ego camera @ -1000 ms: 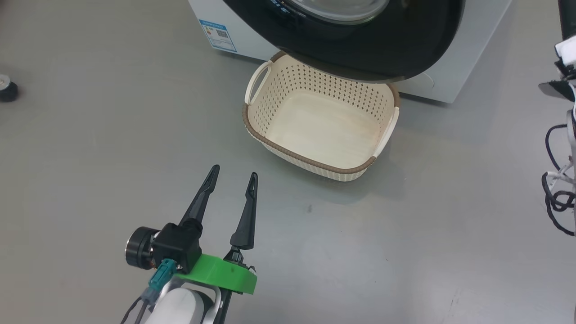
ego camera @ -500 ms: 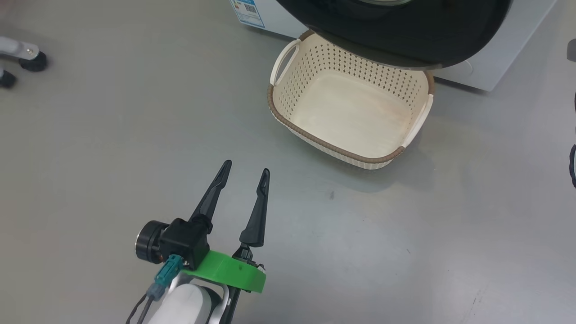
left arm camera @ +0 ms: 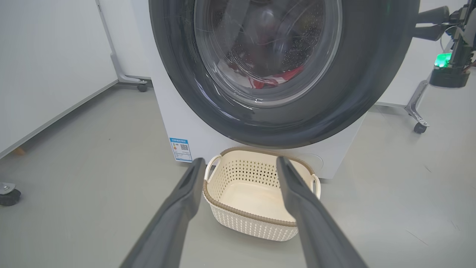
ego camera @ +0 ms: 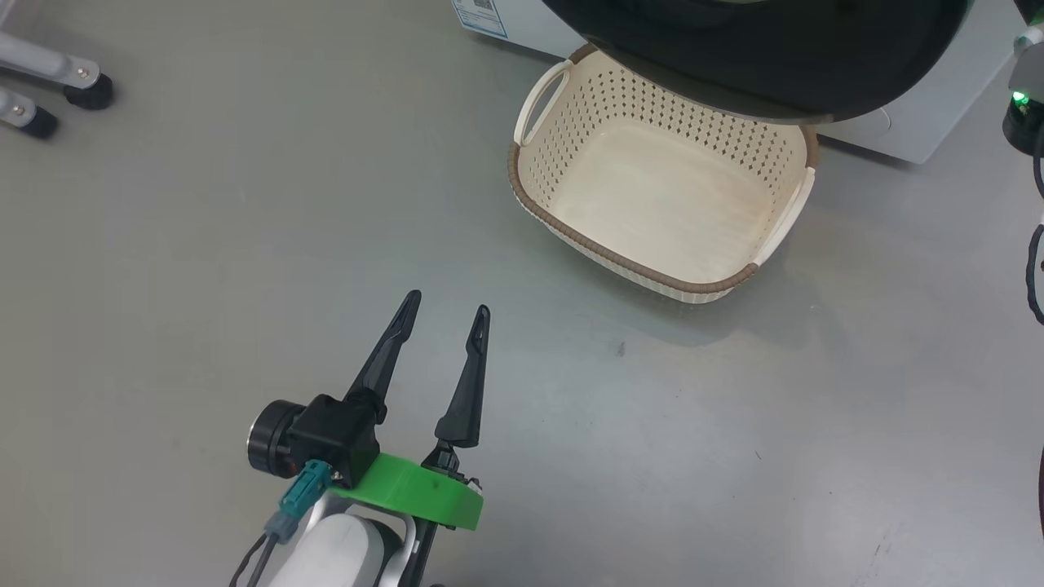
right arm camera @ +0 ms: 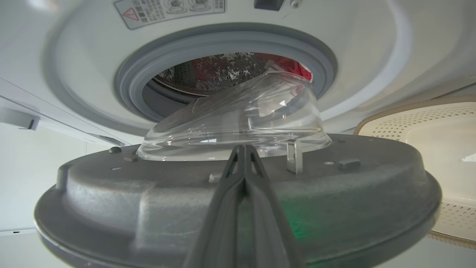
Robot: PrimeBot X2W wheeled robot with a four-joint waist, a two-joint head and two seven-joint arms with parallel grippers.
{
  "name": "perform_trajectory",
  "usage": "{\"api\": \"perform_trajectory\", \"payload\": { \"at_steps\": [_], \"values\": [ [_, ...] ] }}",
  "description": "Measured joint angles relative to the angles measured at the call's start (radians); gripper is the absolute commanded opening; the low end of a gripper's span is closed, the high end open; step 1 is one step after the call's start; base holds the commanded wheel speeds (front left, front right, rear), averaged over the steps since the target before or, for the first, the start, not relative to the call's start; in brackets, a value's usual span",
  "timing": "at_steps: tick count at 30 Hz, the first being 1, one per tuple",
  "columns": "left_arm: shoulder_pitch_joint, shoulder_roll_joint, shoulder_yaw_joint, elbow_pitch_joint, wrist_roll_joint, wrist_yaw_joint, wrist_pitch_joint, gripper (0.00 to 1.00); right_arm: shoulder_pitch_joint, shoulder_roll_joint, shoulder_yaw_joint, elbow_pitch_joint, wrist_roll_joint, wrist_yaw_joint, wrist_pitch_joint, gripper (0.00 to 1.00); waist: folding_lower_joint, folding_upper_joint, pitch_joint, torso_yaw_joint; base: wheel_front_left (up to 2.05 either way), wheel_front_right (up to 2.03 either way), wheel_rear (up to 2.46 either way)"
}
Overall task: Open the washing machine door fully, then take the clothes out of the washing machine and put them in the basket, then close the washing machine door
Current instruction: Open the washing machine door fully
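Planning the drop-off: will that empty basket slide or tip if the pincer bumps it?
Probably slides: the basket looks like thin perforated plastic, empty, on a smooth floor. Tipping seems unlikely, since it sits wide and low. Its walls may flex slightly.

My head view is bright and evenly lit from above, with a dull sheen on the grey floor (ego camera: 245,244) and only a soft shadow to the lower right of the basket (ego camera: 669,114). In my left wrist view pale glare streaks the glass of the door (left arm camera: 174,74) and the picture stretches toward the frame edges. In my right wrist view the near fingers (right arm camera: 223,223) are out of focus.
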Motion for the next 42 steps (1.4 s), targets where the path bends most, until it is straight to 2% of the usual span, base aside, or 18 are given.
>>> {"api": "perform_trajectory", "payload": {
  "at_steps": [7,22,29,42],
  "values": [
    [0.0,0.0,-0.002,0.002,0.0,0.0,0.0,1.0,-0.019,-0.021,0.016,0.036,0.007,-0.002,0.064,0.0,0.0,0.0,0.003,0.009,0.0,0.0,0.0],
    [0.0,0.0,0.001,0.021,0.0,0.0,0.0,1.0,-0.006,-0.009,0.016,0.105,0.036,-0.009,0.117,0.0,0.0,0.0,-0.028,0.012,0.0,0.0,0.0],
    [0.001,0.0,0.019,0.036,0.003,0.0,0.0,1.0,0.036,0.027,0.028,0.132,0.045,-0.007,0.143,0.0,0.0,0.0,-0.062,0.012,0.0,0.0,0.0],
    [0.014,0.0,0.03,0.058,0.023,0.0,0.0,1.0,0.132,0.109,0.065,0.171,0.069,0.029,0.184,0.0,0.0,0.0,-0.143,0.001,0.0,0.0,0.0]
  ]
}}
